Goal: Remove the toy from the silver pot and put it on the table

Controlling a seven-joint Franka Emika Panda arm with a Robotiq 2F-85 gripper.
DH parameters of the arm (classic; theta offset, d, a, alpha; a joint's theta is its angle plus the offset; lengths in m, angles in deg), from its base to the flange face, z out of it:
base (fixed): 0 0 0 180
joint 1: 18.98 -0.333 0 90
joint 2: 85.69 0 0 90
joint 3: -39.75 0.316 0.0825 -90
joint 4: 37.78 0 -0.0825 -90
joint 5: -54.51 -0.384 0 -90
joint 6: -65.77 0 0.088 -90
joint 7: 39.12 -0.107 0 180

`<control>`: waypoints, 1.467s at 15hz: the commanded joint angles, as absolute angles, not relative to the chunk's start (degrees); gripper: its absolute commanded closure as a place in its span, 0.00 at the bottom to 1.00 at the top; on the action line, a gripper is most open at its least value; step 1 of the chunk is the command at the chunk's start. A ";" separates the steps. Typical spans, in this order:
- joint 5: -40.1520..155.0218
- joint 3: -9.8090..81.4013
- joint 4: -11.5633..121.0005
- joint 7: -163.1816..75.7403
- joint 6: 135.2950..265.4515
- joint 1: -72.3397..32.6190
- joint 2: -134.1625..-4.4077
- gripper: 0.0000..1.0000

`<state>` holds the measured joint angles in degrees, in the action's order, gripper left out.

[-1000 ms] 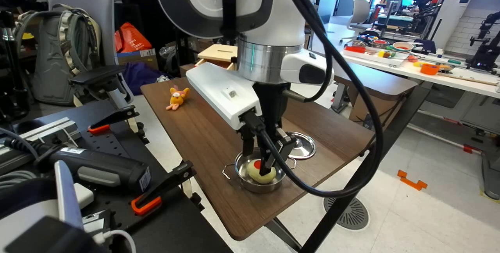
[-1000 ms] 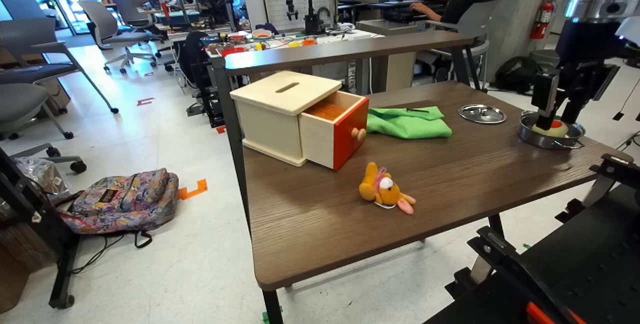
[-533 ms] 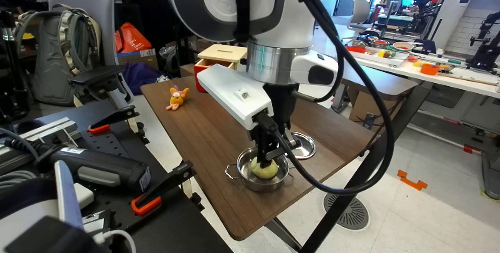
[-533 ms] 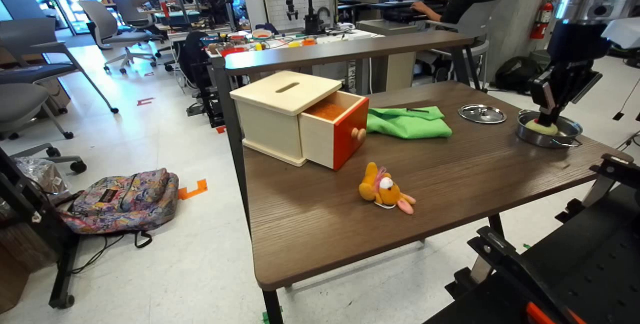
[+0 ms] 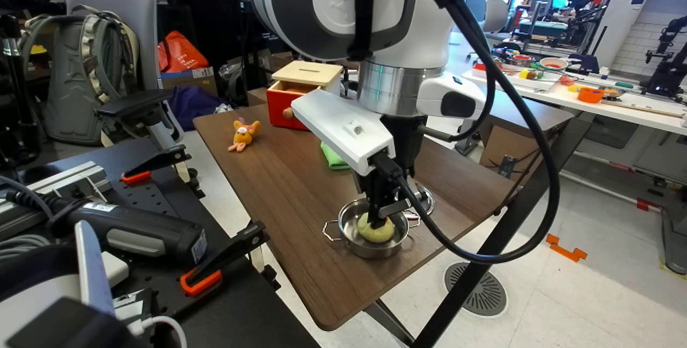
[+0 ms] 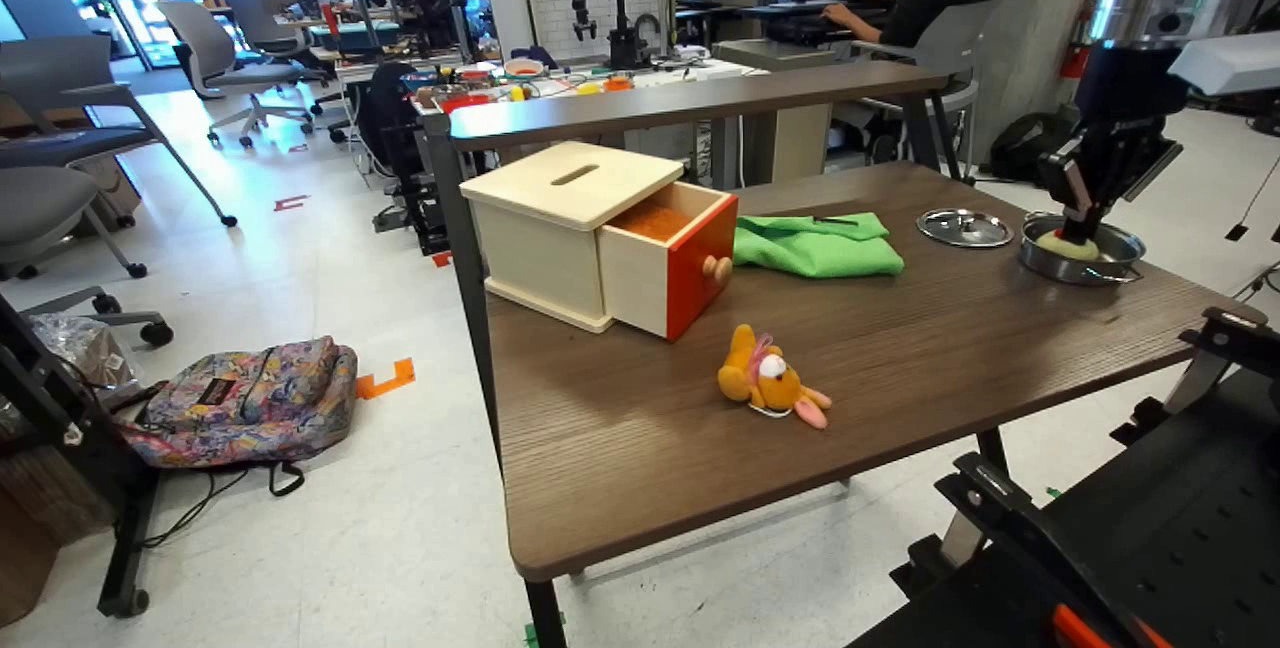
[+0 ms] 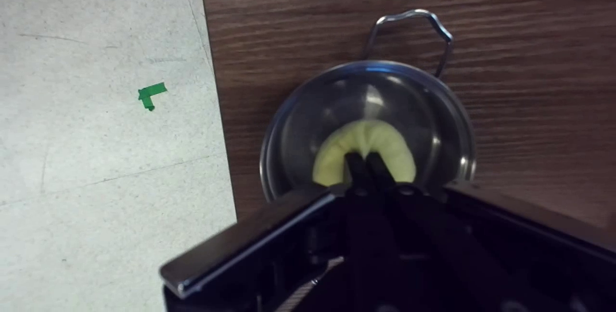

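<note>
"At the lower center of the wrist view, a Robotiq gripper (image 7: pixel 365 158) hangs with its jaws nearly together. Are they clenched on anything?"

"Yes, on the crown of a yellow plush toy (image 7: pixel 364 134), its fabric creased at the pinch."

"Where is the toy?"

"Inside a shallow stainless-steel pot (image 5: pixel 369 252), below center in an exterior view, where a trace of red-orange shows beside the grip. Whether its underside touches the pot's floor cannot be told. The pot stands upright on a dark brown wooden table (image 6: pixel 640 468)."

"What shares the tabletop?"

"In an exterior view, a round metal lid (image 6: pixel 940 230) with a knob lies near the pot at upper right, a crumpled lime-green cloth (image 6: pixel 815 253) to its left. A pale wooden box (image 6: pixel 540 258) stands just left of center, its red-fronted drawer (image 6: pixel 695 273) partly pulled out, and an orange plush figure (image 6: pixel 745 383) lies below center."
</note>
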<state>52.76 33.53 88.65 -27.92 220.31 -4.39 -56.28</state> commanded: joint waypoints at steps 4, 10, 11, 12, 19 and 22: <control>52.48 34.49 92.35 -26.75 221.70 -3.58 -59.83 0.99; 49.88 35.58 99.86 -25.95 227.11 -2.41 -67.40 0.99; 49.20 35.96 101.04 -25.64 227.88 -2.20 -68.84 0.99; 48.15 36.58 102.09 -24.98 228.37 -1.89 -70.36 0.99; 45.18 40.43 104.59 -20.69 227.80 -4.64 -75.41 0.99; 46.78 41.18 103.10 -22.13 226.92 -7.22 -73.77 0.99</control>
